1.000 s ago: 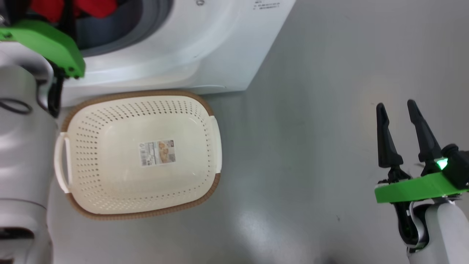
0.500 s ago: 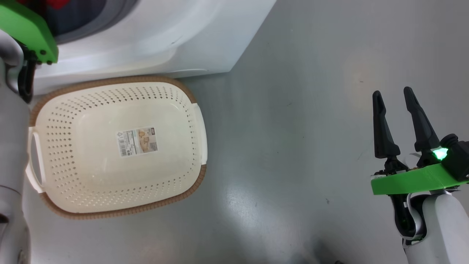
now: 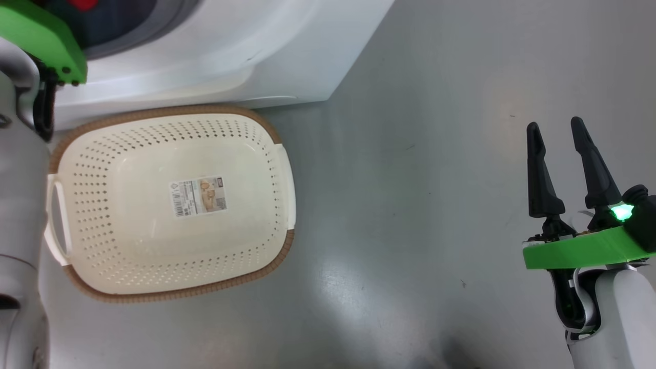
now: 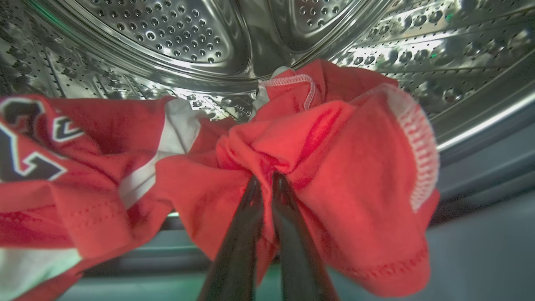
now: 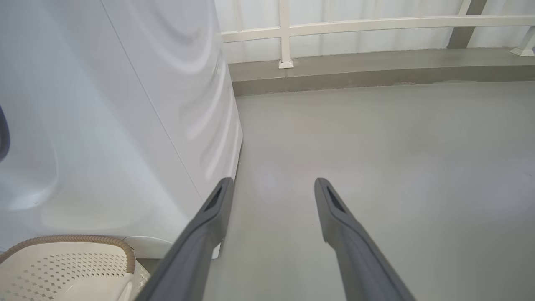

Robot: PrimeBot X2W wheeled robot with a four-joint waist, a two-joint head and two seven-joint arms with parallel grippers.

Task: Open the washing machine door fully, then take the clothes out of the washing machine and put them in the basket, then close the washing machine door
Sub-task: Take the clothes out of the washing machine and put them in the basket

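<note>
Where the left gripper (image 4: pixel 267 177) pinches a fold of the clothes (image 4: pixel 342 167) at frame centre, its two fingers nearly meet; the garment count is unclear, with cloth cut off at left. One right gripper (image 3: pixel 556 130), lower right, spreads wide; one basket (image 3: pixel 128 205) lies just before one top-cropped washing machine (image 3: pixel 230 51).

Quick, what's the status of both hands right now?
Left hand: closed on the clothes, inside the washing machine drum.
Right hand: open, holding nothing, over the floor.
</note>
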